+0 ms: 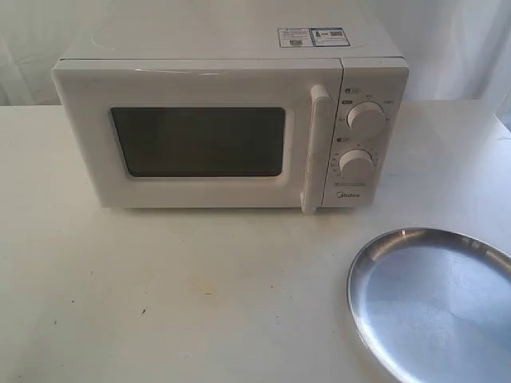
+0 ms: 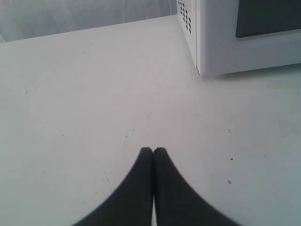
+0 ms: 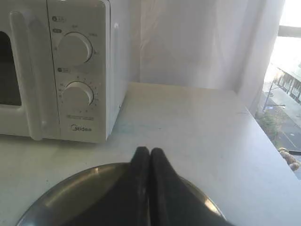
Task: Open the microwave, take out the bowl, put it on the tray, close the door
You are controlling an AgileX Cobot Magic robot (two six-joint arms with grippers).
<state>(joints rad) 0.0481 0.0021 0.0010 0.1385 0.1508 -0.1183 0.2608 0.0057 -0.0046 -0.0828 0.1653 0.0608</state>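
Starting on the left, my left gripper point(image 2: 153, 149) hangs over the white table point(image 2: 70, 94). Its two black fingers point(image 2: 136, 188) are pressed tight together and hold nothing. The near left corner of the microwave point(image 2: 221, 52) is farther off and a bit to the right of them. I can see small air holes point(image 2: 185, 16) in its side wall.

The microwave is big, white and boxy. It sits on the far middle of the table. The door point(image 1: 88, 144) fills most of its front and is shut flat. The window point(image 1: 200, 142) in the door is so dark that I cannot see what is inside. At the right edge of the door a tall white handle point(image 1: 314, 152) stands straight up. Right of the handle are two round white knobs, the top knob point(image 1: 366, 118) right above the bottom knob point(image 1: 358, 163). The Midea name point(image 1: 346, 194) is printed under them. Two stickers point(image 1: 311, 37) lie side by side on top of the microwave, toward its right.

The tray point(image 1: 435, 303) lies flat on the near right part of the table. It is round, silver and shiny, with a low rim. It is nearer and more to the right than the microwave, and it does not touch it.

My right gripper point(image 3: 145, 149) hangs over the near part of the tray. Its fingers point(image 3: 164, 197) are shut tight together too, with nothing between them. A white curtain point(image 3: 188, 42) hangs behind the table on the far right.
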